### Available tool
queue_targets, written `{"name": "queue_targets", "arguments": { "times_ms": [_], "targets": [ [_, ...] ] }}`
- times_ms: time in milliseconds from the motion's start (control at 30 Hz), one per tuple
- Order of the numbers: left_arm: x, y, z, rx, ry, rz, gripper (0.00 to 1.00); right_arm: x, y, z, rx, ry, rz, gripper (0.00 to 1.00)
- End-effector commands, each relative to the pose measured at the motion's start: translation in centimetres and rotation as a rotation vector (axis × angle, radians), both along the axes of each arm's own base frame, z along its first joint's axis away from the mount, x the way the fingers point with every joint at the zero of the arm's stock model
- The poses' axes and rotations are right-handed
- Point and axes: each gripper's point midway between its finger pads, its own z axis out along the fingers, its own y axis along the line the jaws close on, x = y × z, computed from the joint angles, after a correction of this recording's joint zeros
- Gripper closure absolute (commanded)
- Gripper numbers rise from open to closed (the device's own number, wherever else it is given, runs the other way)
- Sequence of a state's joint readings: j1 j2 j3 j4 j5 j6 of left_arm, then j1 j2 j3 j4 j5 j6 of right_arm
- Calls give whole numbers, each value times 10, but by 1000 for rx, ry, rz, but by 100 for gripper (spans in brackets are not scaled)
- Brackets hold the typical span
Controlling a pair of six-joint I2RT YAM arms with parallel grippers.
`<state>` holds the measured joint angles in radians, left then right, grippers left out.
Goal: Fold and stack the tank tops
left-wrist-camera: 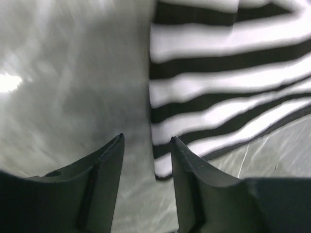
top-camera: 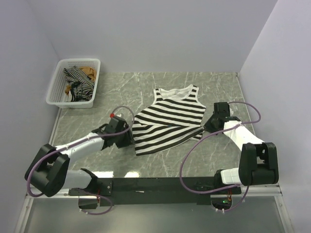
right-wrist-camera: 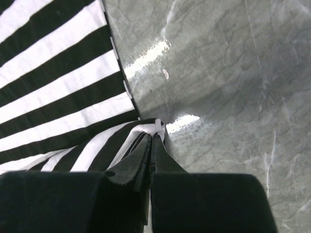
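Note:
The black-and-white striped tank top (top-camera: 170,119) lies flat mid-table, neck towards the far wall, its lower part folded up at a slant. My right gripper (top-camera: 210,124) is at its right edge, shut on a pinched fold of the striped fabric (right-wrist-camera: 146,127), with the jaw tips (right-wrist-camera: 152,137) pressed together. My left gripper (top-camera: 127,139) stands open at the top's lower left edge. In the left wrist view the gripper (left-wrist-camera: 146,141) straddles the top's left edge, and the striped hem corner (left-wrist-camera: 163,167) lies beside the right finger (left-wrist-camera: 187,165). A thin dark striped tank top (top-camera: 77,83) and a tan one (top-camera: 90,72) lie in the basket.
The white mesh basket (top-camera: 55,90) stands at the far left by the wall. Grey marble tabletop (top-camera: 160,165) shows between the shirt and the arm bases. Walls close in on the left, far and right sides.

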<state>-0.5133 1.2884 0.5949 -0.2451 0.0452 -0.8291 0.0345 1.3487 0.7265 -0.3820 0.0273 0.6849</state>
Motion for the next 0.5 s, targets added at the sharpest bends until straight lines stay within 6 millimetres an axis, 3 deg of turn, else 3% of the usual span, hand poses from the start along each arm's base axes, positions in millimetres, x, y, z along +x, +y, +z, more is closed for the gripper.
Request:
{"name": "queue_targets", "arguments": {
  "times_ms": [0, 300, 467],
  "targets": [
    [-11, -14, 11, -54, -23, 37, 50, 4, -2, 7, -3, -43, 8, 100],
    [-34, -4, 3, -76, 9, 267, 56, -2, 0, 9, 5, -57, 13, 100],
    [-39, -11, -1, -20, 25, 261, 56, -2, 2, 14, 14, -69, 19, 100]
  ]
}}
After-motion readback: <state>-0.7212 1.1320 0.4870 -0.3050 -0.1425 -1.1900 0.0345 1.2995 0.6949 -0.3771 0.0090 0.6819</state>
